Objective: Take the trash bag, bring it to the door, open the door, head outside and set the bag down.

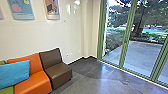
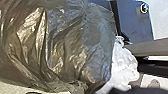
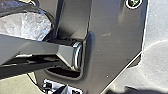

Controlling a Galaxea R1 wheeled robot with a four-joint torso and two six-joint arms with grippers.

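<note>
Trash bag at the left finger end; glass door ahead.
The bag (dark, glossy, heavily creased) occupies the zone close before the left gripper's fingers, with crumpled whitish plastic just beside it. Finger state, left gripper and right gripper: cannot be told from these views. Well ahead of the fingers, toward the robot's right, the green-framed door panels face a paved area and 1 thick tree trunk. Well ahead of the fingers, toward the left, stand 1 orange seat and 1 brown seat; 1 blue cushion leans on the seating.
</note>
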